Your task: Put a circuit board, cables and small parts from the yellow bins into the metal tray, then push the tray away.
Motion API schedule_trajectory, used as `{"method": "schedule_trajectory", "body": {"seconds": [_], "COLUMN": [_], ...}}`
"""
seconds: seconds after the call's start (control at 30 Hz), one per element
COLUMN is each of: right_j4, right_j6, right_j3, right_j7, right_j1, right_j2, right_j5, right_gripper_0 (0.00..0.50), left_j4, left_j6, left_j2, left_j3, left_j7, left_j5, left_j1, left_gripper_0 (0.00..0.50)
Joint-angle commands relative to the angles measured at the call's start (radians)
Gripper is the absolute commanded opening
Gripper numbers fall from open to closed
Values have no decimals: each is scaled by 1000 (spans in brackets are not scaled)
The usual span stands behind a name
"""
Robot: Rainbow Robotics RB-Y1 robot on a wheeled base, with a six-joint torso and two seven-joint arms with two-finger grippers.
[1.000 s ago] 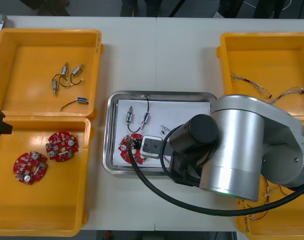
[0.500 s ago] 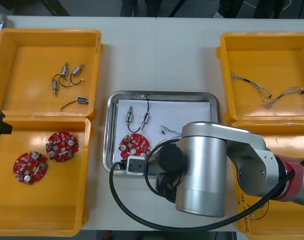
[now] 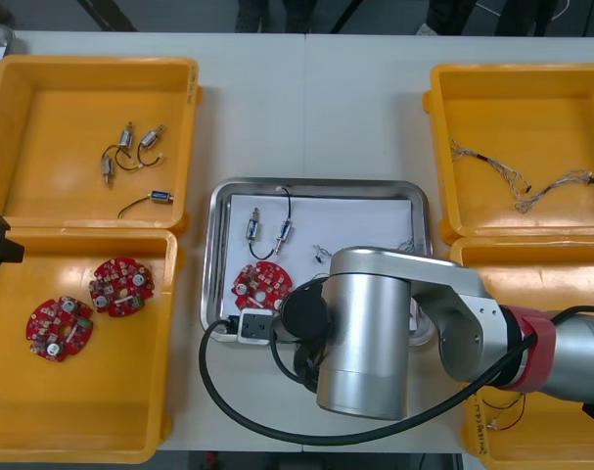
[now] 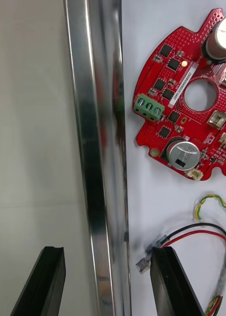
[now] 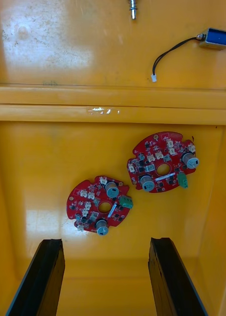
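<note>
The counter (image 3: 316, 108) carries four yellow bins, two at each side. The far left bin (image 3: 62, 127) holds several small metal parts (image 3: 130, 149), and the near left bin (image 3: 101, 392) holds two spare boards (image 3: 91, 304). The far right bin (image 3: 512, 108) holds thin cables (image 3: 517, 181), and the near right bin (image 3: 571, 274) is partly under the right arm.

Between them sits the metal tray (image 3: 316, 183), white inside. It already holds a red circuit board (image 4: 189, 94), red, black and yellow cables (image 4: 202, 232) and two small parts on a black cable (image 3: 267, 232). Loading looks done, so the push away seems to be what is left.

The right end effector (image 4: 107, 252) is at the tray's near rim. Its fingers stand apart and astride that rim, one over the bare counter, the other inside beside the cable ends. I cannot tell whether they touch the metal.

The left end effector (image 5: 105, 242) hangs over the near left bin, fingers apart and holding nothing.

A white label strip (image 4: 182, 81) on the tray's board carries print too fine to read, and no brand is legible.
</note>
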Motion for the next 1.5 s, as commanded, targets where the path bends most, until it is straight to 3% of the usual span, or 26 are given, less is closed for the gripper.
{"method": "schedule_trajectory", "body": {"seconds": [0.03, 1.0, 1.07, 1.13, 1.2, 1.23, 1.5], "right_j4": [19, 48, 48, 48, 48, 48, 48], "right_j6": [-29, -34, -34, -34, -34, -35, -35], "right_j3": [36, 84, 82, 84, 84, 84, 84], "right_j7": [46, 35, 35, 35, 35, 35, 41], "right_j1": [-33, -33, -33, -33, -33, -33, -36], "right_j2": [23, 20, 21, 23, 21, 23, 20], "right_j5": [13, 73, 75, 75, 75, 75, 99], "right_gripper_0": [500, 500, 412, 167, 32, 0, 0], "left_j4": [-27, -27, -27, -27, -27, -27, -27], "left_j6": [6, 6, 6, 6, 6, 6, 6], "left_j2": [45, 45, 45, 45, 45, 45, 45], "left_j3": [30, 30, 30, 30, 30, 30, 30], "left_j7": [-81, -81, -81, -81, -81, -81, -81], "left_j5": [7, 7, 7, 7, 7, 7, 7], "left_j1": [15, 15, 15, 15, 15, 15, 15], "left_gripper_0": [500, 500, 500, 500, 500, 500, 500]}}
